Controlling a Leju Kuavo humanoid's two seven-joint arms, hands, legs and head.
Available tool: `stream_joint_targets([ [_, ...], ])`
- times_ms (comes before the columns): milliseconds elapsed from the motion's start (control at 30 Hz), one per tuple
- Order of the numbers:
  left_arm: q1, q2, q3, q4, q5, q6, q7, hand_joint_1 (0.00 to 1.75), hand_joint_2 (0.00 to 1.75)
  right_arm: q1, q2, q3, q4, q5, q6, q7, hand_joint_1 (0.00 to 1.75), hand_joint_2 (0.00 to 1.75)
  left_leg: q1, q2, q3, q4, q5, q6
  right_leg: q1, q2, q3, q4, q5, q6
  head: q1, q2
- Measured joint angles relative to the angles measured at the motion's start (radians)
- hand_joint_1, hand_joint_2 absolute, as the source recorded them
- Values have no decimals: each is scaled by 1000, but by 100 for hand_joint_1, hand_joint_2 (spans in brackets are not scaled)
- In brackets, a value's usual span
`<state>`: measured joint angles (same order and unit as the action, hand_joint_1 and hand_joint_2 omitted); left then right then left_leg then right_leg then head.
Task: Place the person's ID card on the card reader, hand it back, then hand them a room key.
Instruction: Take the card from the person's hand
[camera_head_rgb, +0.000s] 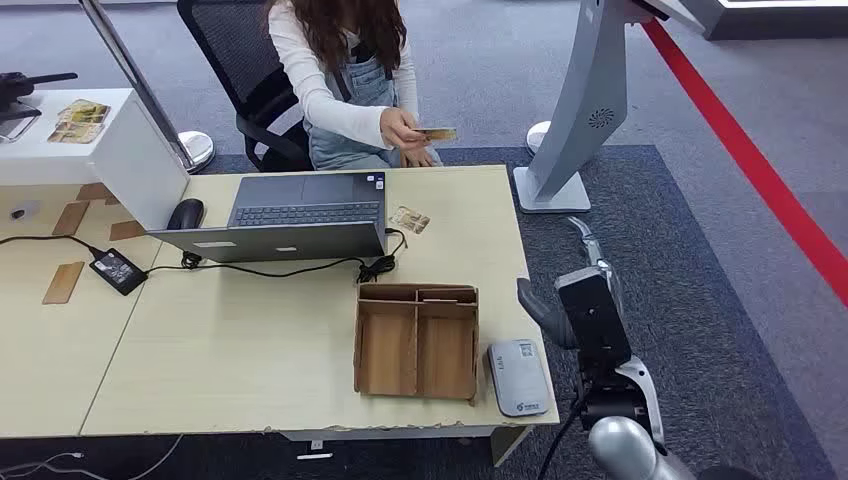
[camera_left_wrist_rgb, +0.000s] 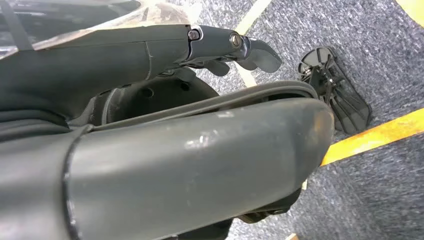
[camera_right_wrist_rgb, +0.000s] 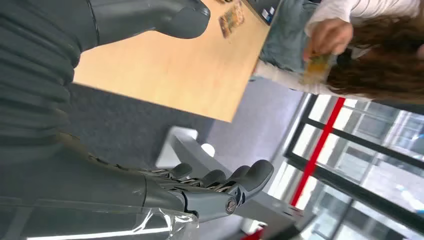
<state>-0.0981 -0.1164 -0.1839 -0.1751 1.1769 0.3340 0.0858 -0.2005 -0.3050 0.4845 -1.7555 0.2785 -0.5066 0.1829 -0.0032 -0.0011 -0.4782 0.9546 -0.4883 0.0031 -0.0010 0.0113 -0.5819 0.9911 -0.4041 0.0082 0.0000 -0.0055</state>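
- My right hand (camera_head_rgb: 585, 310) hovers beside the tabletop (camera_head_rgb: 250, 350), fingers (camera_right_wrist_rgb: 235, 180) released, spread, holding nothing.
- Ahead of my fingers, well apart, the person's hand (camera_head_rgb: 398, 127) holds out the ID card (camera_head_rgb: 437, 133).
- Card reader (camera_head_rgb: 517, 377) lies just beside my fingers.
- Left hand (camera_left_wrist_rgb: 200, 45) hangs over carpet, fingers loose, empty.

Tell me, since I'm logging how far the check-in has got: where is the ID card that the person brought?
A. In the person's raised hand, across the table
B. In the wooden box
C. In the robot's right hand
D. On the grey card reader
A: the person's hand holds the ID card beyond the table's far edge, while the right hand holds nothing.
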Motion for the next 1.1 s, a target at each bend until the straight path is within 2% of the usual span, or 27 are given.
stream_joint_targets([
  [67, -1, 2, -5, 0, -6, -3, 3, 0, 0, -38, -4, 2, -8, 26, 32, 19, 22, 175, 0, 0, 0, 0, 0, 0, 0, 0, 0, 0, 0, 0, 0, 0],
  [233, -2, 6, -25, 0, -29, -18, 11, 0, 0, -213, -7, 18, -24, 93, 145, 83, 13, 175, 0, 0, 0, 0, 1, 0, 0, -1, 1, 0, 1, 0, 0, 0],
  [500, -3, 6, -57, 0, -48, -31, 10, 0, 0, -386, 34, 77, 44, 99, 194, 88, 9, 175, 0, -1, 0, 0, 1, -1, 1, -1, 0, 0, 1, 0, 0, 0],
  [800, -6, 1, -86, -1, -62, -33, -7, 0, 0, -479, 123, 148, 224, 95, 205, 54, 5, 175, 2, -1, -1, 0, 2, -1, 1, -2, 0, 0, 1, 0, 0, 0],
  [1100, -6, -6, -110, -1, -70, -37, -25, 0, 0, -515, 213, 202, 409, 96, 212, 19, 3, 175, 2, -1, -1, 0, 2, -1, 1, -2, 0, 0, 1, 0, 0, 0],
])
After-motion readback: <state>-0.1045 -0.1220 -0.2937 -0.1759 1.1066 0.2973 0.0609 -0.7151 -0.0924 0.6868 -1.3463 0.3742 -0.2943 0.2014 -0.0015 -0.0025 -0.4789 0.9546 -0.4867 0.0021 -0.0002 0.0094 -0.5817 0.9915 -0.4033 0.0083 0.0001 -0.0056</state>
